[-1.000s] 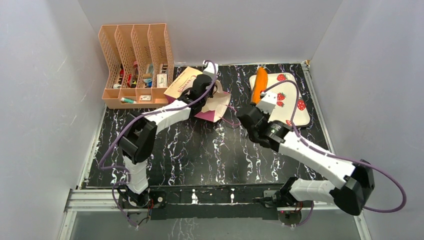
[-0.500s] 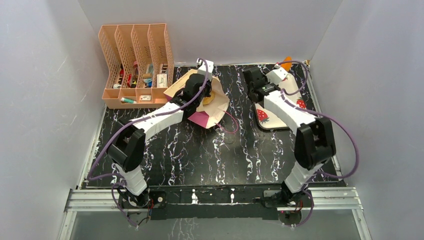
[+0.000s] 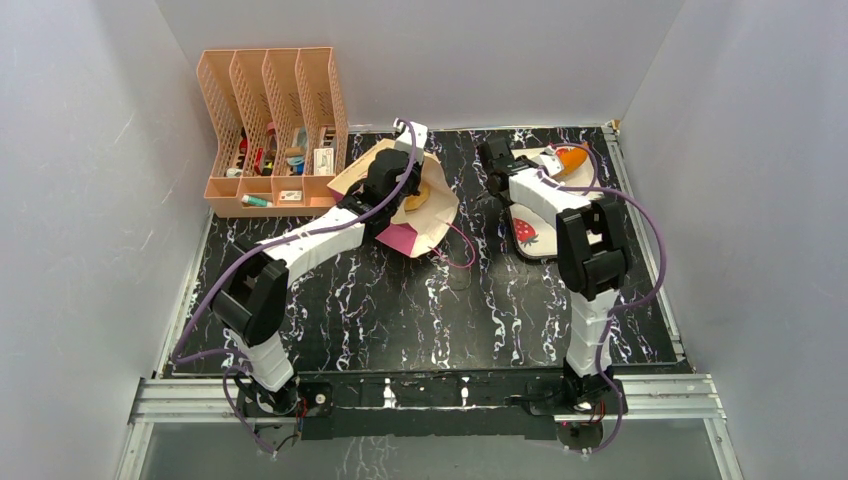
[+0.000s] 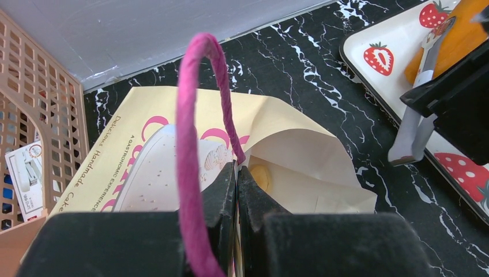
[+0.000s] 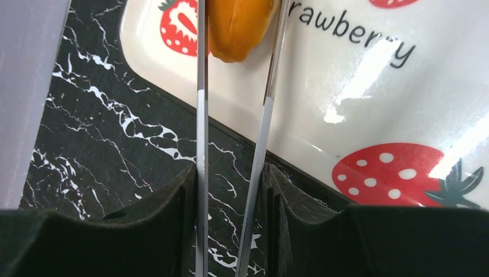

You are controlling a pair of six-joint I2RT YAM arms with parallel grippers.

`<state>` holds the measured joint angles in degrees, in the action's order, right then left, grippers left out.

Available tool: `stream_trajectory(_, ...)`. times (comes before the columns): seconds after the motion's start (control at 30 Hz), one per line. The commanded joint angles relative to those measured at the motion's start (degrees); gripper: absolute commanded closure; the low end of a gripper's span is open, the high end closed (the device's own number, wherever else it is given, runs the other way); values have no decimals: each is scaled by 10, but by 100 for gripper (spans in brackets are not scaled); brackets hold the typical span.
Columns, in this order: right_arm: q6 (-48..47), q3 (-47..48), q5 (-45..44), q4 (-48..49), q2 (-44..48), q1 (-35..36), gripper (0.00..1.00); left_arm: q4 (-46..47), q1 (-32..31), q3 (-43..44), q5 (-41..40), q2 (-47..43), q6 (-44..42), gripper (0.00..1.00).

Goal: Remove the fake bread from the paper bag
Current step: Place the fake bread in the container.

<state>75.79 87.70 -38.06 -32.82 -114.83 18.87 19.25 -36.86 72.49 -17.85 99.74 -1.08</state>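
Tongs (image 5: 201, 115) around rounded orange fake bread (image 5: 236, 29)

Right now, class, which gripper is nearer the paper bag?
Left. The left gripper pinches the rim of the paper bag; the right gripper is apart, to its right by the strawberry tray, holding tongs around the orange bread.

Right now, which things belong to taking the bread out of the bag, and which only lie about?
Of the job: bag, pinched by the left hand; bread, in the tongs held by the right hand; tray below it.
Lying about: rack with small items.
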Motion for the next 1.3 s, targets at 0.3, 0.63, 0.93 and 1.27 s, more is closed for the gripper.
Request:
stream_trajectory(0.3,15,-27,18,78,16,1,70,15,9,-11,-8,-45,-18,100)
stream_trajectory(0.63,-29,-53,22,121,50,1,51,6,9,-12,-9,-52,-9,100)
stream_trajectory(0.93,-56,-73,15,134,84,7,54,-4,9,-6,-11,-51,-6,100)
stream_trajectory(1.27,-111,-138,-21,169,146,39,55,-2,9,-17,-13,-57,-17,100)
